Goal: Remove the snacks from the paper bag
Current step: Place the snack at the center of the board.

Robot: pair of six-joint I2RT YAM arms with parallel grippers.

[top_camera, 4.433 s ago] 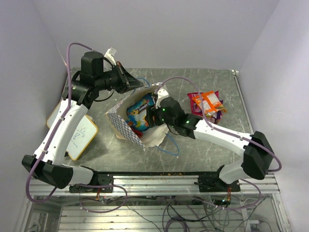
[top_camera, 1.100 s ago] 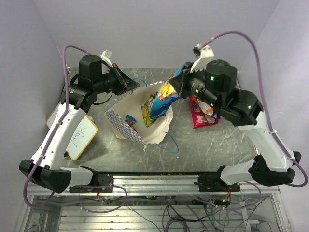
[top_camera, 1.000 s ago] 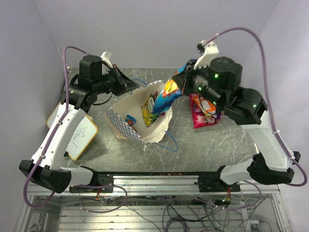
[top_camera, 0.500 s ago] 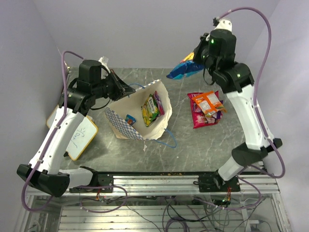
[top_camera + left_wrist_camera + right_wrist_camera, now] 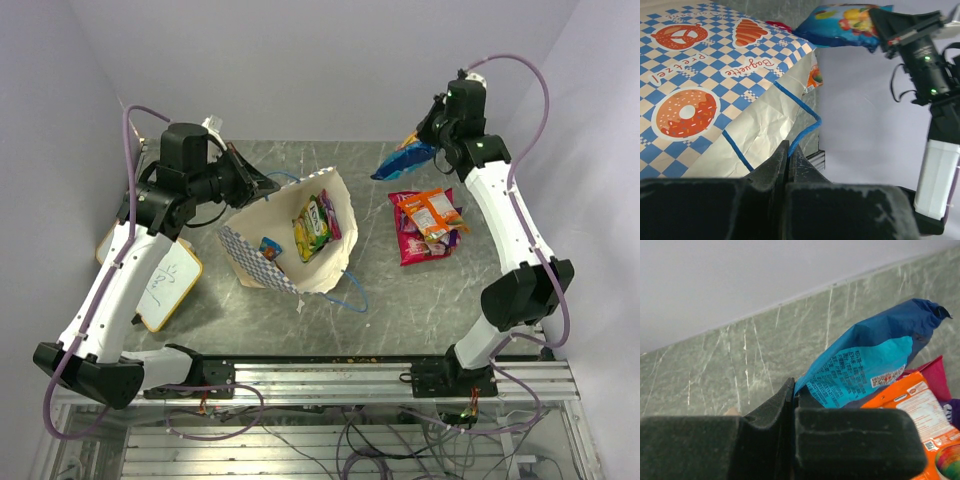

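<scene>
The right end effector (image 5: 428, 143) pinches a glossy blue foil packet (image 5: 403, 158) above the grey marbled table (image 5: 430, 300), near the orange and magenta foil packets (image 5: 428, 220) already out. The left end effector (image 5: 262, 186) is clamped on the blue cord handle of the cream, blue-checkered paper bag (image 5: 252, 262). A yellow-green packet (image 5: 313, 225) and a small blue one (image 5: 268, 246) lie inside, yet to be fetched.

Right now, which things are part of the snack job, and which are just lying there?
Part of the job:
paper bag, held by the left gripper
blue packet, held by the right gripper
yellow-green packet and small packet, inside the bag
orange packet and magenta packet, on the table

Just lying about:
yellow-framed whiteboard, at the table's edge
</scene>
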